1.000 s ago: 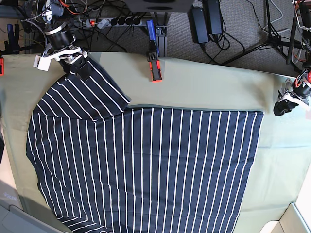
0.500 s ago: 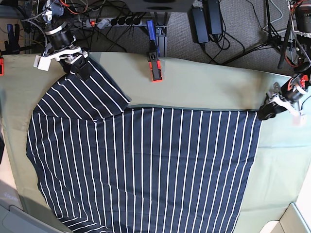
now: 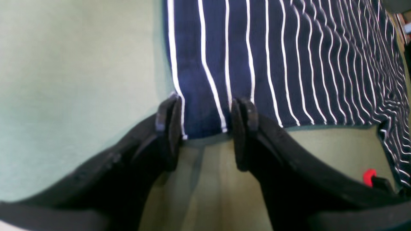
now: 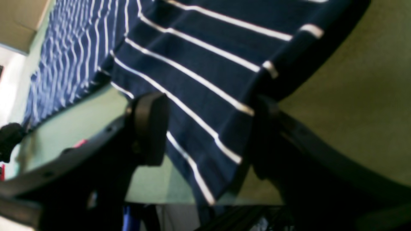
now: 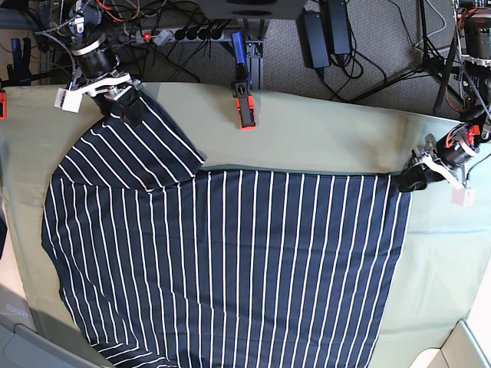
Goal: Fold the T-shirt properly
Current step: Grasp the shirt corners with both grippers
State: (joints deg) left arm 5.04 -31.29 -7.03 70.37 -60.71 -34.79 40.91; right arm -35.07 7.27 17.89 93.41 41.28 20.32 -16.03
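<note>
The navy T-shirt (image 5: 230, 261) with thin white stripes lies spread flat on the pale green table cloth (image 5: 322, 138). One sleeve (image 5: 138, 149) points to the far left corner. My left gripper (image 5: 406, 182) is at the shirt's far right corner; in the left wrist view its jaws (image 3: 205, 128) stand open on either side of that corner (image 3: 202, 118). My right gripper (image 5: 126, 107) is at the sleeve's end. In the right wrist view, the right gripper (image 4: 208, 134) stands wide open with the sleeve cloth (image 4: 205, 106) between its fingers.
An orange and black clamp (image 5: 245, 111) grips the table's far edge, with a blue clamp (image 5: 238, 50) behind it. Cables and a power strip (image 5: 184, 34) lie on the floor beyond. A pale box corner (image 5: 460, 349) sits at the near right.
My left gripper has moved in from the table's right edge to the shirt's far right corner and now straddles it. The right gripper and the sleeve have stayed put.
</note>
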